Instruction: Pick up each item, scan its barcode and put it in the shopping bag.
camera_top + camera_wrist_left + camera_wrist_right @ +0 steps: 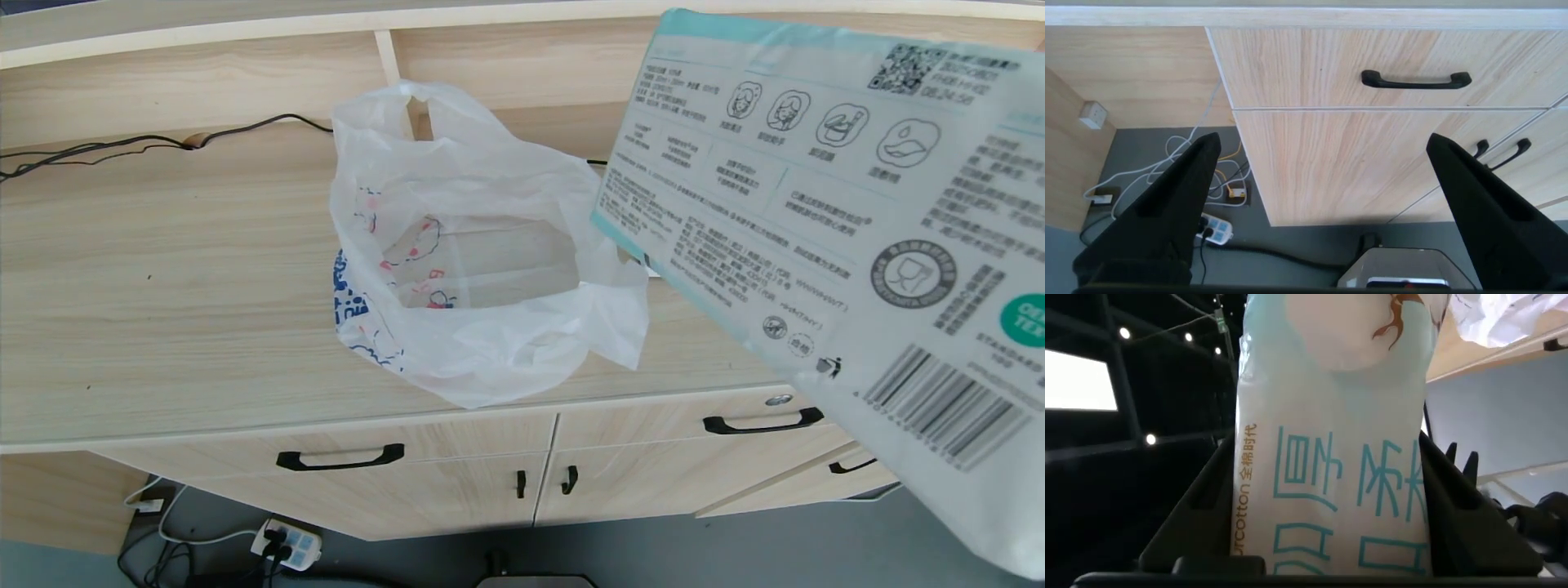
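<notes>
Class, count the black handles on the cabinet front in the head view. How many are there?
5. Left drawer handle; right drawer handle; two short door handles at the centre; one partly behind the package, which may hide more.

shopping bag [473, 359]: thin, crinkled, translucent white plastic | pack [857, 245]: smooth plastic film, soft sheen | counter [163, 286]: pale wood grain, matt | drawer handles [340, 459]: black, smooth, faint gloss

head, left wrist probably share drawers [457, 441] [1372, 57].

barcode [943, 408], qr code [906, 67], four round pictograms [841, 124] and fine print too small to read on the pack [735, 245]
</notes>
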### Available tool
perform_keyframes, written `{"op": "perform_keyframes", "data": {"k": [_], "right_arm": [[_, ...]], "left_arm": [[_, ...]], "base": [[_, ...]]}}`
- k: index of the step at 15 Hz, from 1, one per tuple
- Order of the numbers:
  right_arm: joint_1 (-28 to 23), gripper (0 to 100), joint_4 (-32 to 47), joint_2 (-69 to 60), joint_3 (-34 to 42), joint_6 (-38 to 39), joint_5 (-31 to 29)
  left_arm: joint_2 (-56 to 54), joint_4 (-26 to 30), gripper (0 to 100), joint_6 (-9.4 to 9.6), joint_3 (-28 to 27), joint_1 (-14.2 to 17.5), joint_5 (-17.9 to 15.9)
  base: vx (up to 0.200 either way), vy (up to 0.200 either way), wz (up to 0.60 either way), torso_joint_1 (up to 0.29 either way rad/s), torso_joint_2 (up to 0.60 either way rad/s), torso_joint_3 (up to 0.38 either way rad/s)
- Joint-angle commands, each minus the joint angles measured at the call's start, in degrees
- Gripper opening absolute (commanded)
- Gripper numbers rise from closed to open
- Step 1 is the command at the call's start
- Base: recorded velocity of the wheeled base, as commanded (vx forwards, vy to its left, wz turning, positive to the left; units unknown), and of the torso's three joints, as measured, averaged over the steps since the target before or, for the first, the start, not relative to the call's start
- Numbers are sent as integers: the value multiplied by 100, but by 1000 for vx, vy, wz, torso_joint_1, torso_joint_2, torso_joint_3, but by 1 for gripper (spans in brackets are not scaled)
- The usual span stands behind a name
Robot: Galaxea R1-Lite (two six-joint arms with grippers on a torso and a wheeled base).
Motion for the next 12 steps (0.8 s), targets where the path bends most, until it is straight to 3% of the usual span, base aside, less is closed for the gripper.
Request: {"op": "perform_keyframes", "data": {"k": [1,12], "right_arm": [[108,0,-60,141,43,61,6],[688,0,-1088,862,139,992,331]], "left_arm": [[9,-1,100,0,0,-1,1],[9,-1,100,0,0,-1,1]], "base": [[0,0,0,0,0,0],[0,0,0,0,0,0]]}}
